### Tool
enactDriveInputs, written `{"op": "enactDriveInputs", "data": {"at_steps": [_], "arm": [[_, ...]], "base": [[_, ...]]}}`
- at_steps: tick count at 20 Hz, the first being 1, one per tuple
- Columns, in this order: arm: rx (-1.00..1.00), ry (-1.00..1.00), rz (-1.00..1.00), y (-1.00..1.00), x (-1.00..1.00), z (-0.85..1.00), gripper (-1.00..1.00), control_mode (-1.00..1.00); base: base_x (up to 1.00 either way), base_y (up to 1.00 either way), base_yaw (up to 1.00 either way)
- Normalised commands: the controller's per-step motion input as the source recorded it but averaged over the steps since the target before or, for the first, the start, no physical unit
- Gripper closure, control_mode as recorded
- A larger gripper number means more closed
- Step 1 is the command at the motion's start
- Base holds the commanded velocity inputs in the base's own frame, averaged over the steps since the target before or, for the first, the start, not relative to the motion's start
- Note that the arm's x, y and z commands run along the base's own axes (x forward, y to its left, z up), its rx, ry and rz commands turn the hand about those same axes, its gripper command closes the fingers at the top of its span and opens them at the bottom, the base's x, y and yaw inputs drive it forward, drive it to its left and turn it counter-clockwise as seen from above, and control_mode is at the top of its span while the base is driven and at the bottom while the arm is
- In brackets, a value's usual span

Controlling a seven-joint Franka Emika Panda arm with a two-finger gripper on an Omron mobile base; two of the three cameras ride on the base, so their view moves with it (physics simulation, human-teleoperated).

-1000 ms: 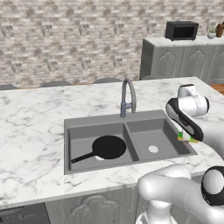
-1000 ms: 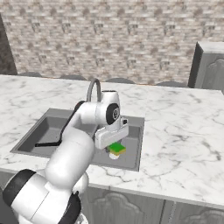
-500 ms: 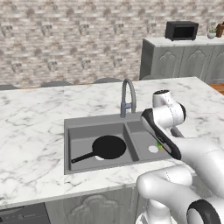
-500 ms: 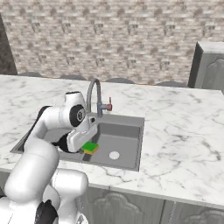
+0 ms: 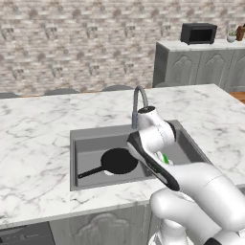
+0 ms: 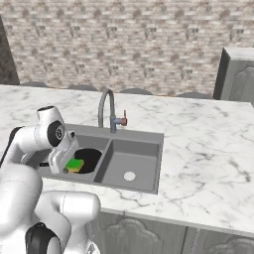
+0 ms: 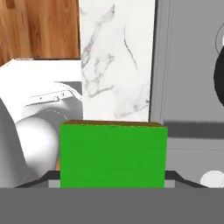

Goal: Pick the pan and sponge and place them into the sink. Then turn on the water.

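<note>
The black pan (image 5: pixel 118 161) lies flat in the left basin of the grey sink (image 5: pixel 95 135), its handle pointing to the front left. My gripper (image 6: pixel 71 164) is shut on the green and yellow sponge (image 6: pixel 76 165) and holds it above the sink. In the right base view the sponge overlaps the pan (image 6: pixel 92 158). A sliver of the sponge's green (image 5: pixel 164 158) shows past my wrist in the left base view. The hand view has the sponge's green face (image 7: pixel 113 155) between the fingers and the pan's edge (image 7: pixel 219 76) at the right. No water runs from the faucet (image 6: pixel 106 106).
The right basin (image 6: pixel 133 161) holds nothing but its round drain (image 6: pixel 129 175). White marble counter (image 6: pixel 198 149) surrounds the sink. My own arm crosses the sink's front rim. Grey cabinets with a microwave (image 5: pixel 198 33) stand at the back right.
My arm has swung left with the sponge in its grip, from the sink's right edge across the right basin towards the pan. The pan has not moved.
</note>
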Motion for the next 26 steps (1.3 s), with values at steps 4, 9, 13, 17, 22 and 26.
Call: {"op": "enactDriveInputs", "data": {"at_steps": [4,9,13,17,22,26], "arm": [[0.01,-0.01,0.12,0.82,0.66,-0.01,1.00,-1.00],[0.05,0.00,0.07,0.44,0.84,-0.12,1.00,-1.00],[0.07,0.00,0.08,0.18,0.89,-0.57,1.00,-1.00],[0.05,0.00,0.06,0.18,0.79,-0.65,1.00,-1.00],[0.01,0.00,0.02,0.25,0.65,-0.72,1.00,-1.00],[0.00,0.00,-0.02,0.20,0.51,-0.39,1.00,-1.00]], "base": [[0.00,0.00,0.00],[0.00,0.00,0.00],[0.00,0.00,0.00],[0.00,0.00,0.00],[0.00,0.00,0.00],[0.00,0.00,0.00]]}}
